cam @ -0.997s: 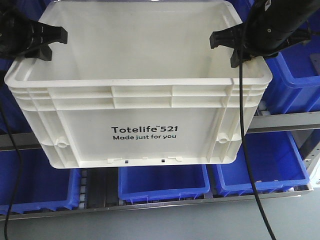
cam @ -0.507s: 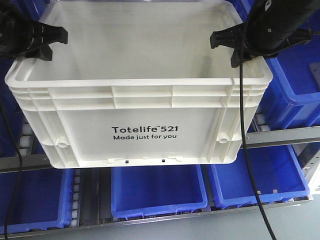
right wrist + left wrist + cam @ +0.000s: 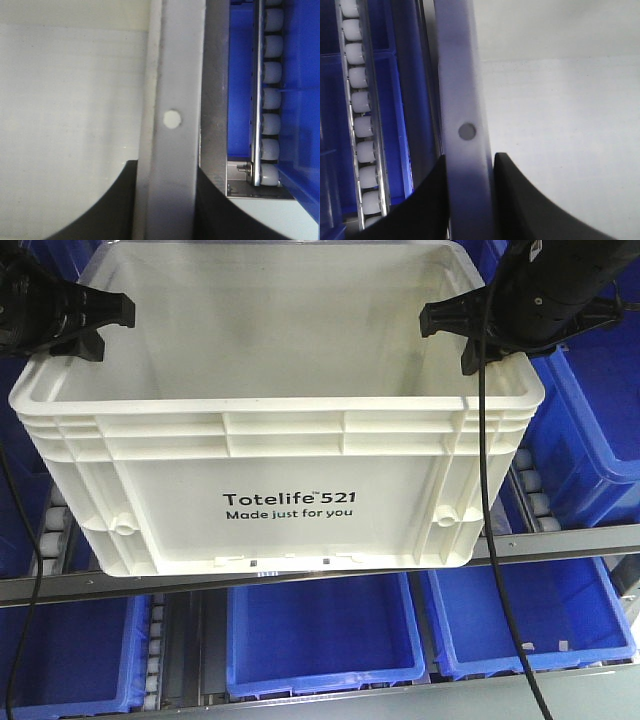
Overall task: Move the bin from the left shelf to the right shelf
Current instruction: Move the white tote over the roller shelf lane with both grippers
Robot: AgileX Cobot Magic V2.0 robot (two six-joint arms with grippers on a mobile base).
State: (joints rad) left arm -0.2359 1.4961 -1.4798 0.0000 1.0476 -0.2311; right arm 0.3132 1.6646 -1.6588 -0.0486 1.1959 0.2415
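A: Where is the bin (image 3: 280,420) now?

B: It hangs in the air before the shelf rack, between the two arms. The print "Totelife 521 Made just for you" faces the front camera. Its bottom edge is just above the grey shelf rail (image 3: 560,540).

A: How do the claws hold it?

B: The left claw (image 3: 95,325) is clamped over the left rim. In the left wrist view its two dark fingers (image 3: 520,200) stand on either side of the rim wall (image 3: 465,100), one inside the bin and one outside, both touching it. The right claw (image 3: 465,335) does the same on the right rim; in the right wrist view the rim (image 3: 172,100) passes between the two dark fingers (image 3: 110,205). Both are closed narrow, only as wide as the rim.

A: What differs from one second ago?

B: The bin and the claws keep almost the same place in the front view. The background has shifted. The rail was higher and crossed behind the bin; now it lies lower, along the bottom edge. The blue bins (image 3: 325,635) below have moved to the right, and the white rollers (image 3: 535,490) at the right are more visible.
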